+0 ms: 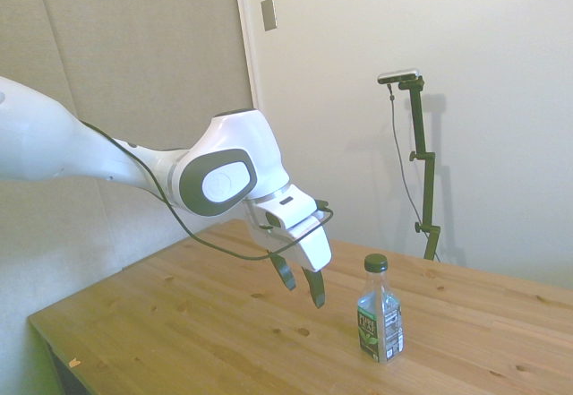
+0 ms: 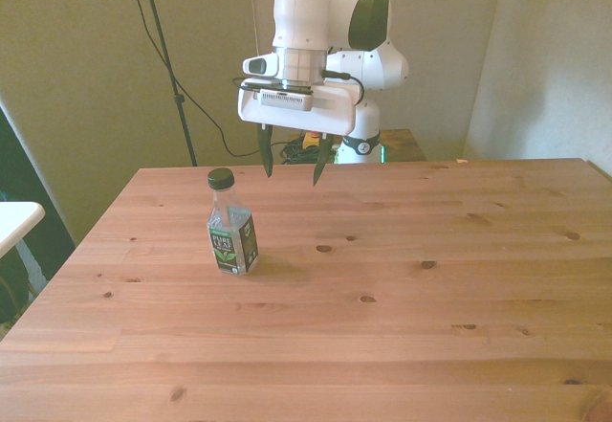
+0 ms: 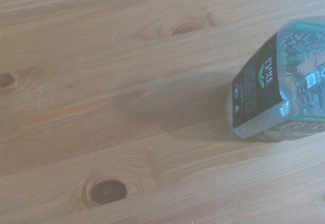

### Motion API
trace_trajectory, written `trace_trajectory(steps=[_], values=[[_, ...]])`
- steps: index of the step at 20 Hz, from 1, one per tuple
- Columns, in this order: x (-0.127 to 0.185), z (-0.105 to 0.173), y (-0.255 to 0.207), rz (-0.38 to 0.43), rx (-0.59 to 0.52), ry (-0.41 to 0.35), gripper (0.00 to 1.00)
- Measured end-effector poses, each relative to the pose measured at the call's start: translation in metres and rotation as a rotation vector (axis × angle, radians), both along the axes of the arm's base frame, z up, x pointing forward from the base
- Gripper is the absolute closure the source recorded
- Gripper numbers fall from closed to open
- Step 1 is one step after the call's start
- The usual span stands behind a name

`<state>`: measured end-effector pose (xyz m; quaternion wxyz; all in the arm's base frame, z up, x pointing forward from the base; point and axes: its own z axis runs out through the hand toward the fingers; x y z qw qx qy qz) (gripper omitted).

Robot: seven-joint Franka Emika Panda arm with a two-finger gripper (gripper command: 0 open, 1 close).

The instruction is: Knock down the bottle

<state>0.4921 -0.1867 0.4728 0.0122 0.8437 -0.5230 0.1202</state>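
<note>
Standing upright toward the front view's left on the wooden table [image 2: 402, 278], the bottle [image 2: 231, 231] is untouched, its dark green cap [image 2: 221, 178] higher than the fingertips. Just beyond it and to the front view's right, the gripper [image 2: 292, 166] hangs above the wood with its two fingers spread and nothing between them. The main risk, as I judge it, is a sweep that passes over the cap or behind the bottle. A low push near the base might only slide it along the smooth boards without tipping.
</note>
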Motion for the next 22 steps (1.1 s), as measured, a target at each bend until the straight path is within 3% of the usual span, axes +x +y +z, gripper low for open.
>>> trace_trajectory(steps=[1,2,11,22], values=[[0.001,-0.002,0.000,0.005,-0.017,0.009,0.00],[0.002,-0.004,0.000,0.002,-0.028,0.015,1.00],[0.025,-0.011,-0.037,-0.049,-0.067,0.005,1.00],[0.022,0.001,-0.063,-0.090,-0.084,-0.027,1.00]])
